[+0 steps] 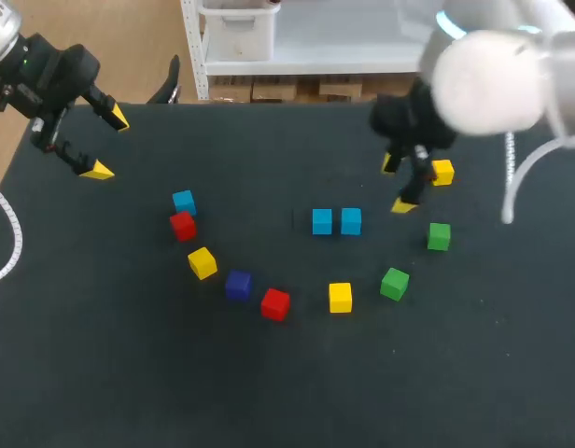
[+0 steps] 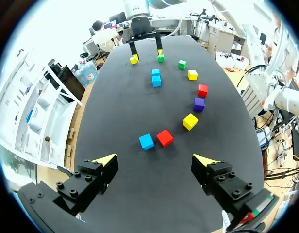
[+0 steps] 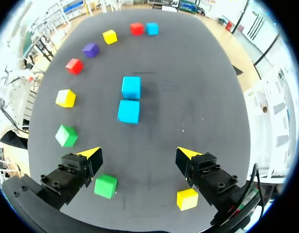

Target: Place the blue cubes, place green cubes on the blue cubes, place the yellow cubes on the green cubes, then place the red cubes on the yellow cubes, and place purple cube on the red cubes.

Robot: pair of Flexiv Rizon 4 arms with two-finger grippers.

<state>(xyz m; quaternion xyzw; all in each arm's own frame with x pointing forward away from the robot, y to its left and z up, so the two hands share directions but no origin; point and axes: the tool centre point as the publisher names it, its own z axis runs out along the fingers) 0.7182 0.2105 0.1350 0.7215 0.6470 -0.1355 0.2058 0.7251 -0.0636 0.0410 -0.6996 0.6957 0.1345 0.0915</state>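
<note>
Two blue cubes (image 1: 322, 221) (image 1: 351, 221) sit side by side at mid-table, and in the right wrist view this blue pair (image 3: 129, 99) lies just ahead of my right gripper (image 3: 138, 153). That gripper (image 1: 398, 185) hangs open and empty to the right of the pair. A third blue cube (image 1: 184, 202) touches a red cube (image 1: 182, 225) on the left. Green cubes (image 1: 439, 236) (image 1: 394, 283) lie on the right. Yellow cubes (image 1: 442, 172) (image 1: 340, 297) (image 1: 202, 262), another red cube (image 1: 275, 303) and a purple cube (image 1: 237, 285) are loose. My left gripper (image 1: 108, 144) is open at the far left, with nothing between its fingers (image 2: 107, 160).
The loose cubes form an arc from the left across the front to the right. One green cube (image 3: 106, 186) lies under my right gripper's left finger, and a yellow cube (image 3: 187, 198) sits by its right finger. The table's back edge (image 1: 269, 103) runs behind both arms.
</note>
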